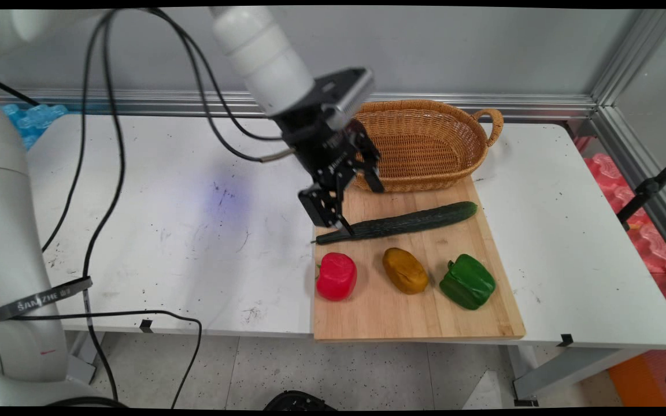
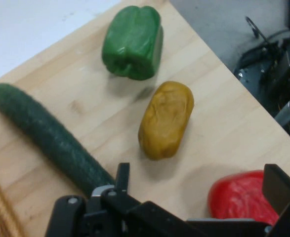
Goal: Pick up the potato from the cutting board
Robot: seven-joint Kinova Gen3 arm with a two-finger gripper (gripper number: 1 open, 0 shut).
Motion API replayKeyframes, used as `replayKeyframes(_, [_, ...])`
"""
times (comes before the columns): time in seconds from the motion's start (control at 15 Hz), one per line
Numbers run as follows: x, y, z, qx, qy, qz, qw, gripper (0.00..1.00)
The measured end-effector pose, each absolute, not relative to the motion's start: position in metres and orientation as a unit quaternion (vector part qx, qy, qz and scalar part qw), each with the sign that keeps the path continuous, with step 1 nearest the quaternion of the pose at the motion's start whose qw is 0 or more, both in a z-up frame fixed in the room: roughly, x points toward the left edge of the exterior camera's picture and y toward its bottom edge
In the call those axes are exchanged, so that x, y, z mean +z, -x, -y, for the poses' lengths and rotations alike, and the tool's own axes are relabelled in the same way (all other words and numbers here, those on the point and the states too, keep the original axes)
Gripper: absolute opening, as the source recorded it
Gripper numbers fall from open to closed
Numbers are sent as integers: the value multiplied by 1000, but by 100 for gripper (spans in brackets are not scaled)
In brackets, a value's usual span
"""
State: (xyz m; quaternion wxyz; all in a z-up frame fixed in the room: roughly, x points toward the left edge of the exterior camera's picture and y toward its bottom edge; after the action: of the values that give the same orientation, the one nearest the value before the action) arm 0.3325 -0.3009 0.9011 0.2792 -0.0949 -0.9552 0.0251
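Observation:
My gripper (image 1: 363,208) stands open well above the back left of a wooden cutting board (image 1: 379,312). Its lower fingertip appears at the left end of a long dark green cucumber (image 1: 408,221), which lies across the board; they do not touch. In the hand view the gripper (image 2: 199,183) has nothing between its fingers, and the cucumber (image 2: 46,136) runs up to the left finger (image 2: 122,177). In front of it lie a red pepper (image 1: 336,276), a yellow-brown potato (image 1: 405,270) and a green pepper (image 1: 467,281).
A wicker basket (image 1: 420,106) with a handle stands behind the board, just right of the hand. The hand view shows the potato (image 2: 166,120), the green pepper (image 2: 133,42), the red pepper (image 2: 238,197) and the board's edge with the floor beyond. Black cables hang at the left.

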Motion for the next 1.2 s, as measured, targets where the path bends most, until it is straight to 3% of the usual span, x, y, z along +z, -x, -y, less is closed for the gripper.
replayKeyframes(0.53, [845,-273,332,-2,174,950,258,100])
replayKeyframes(1.2, [802,-231,349,-32,215,947,238,100])
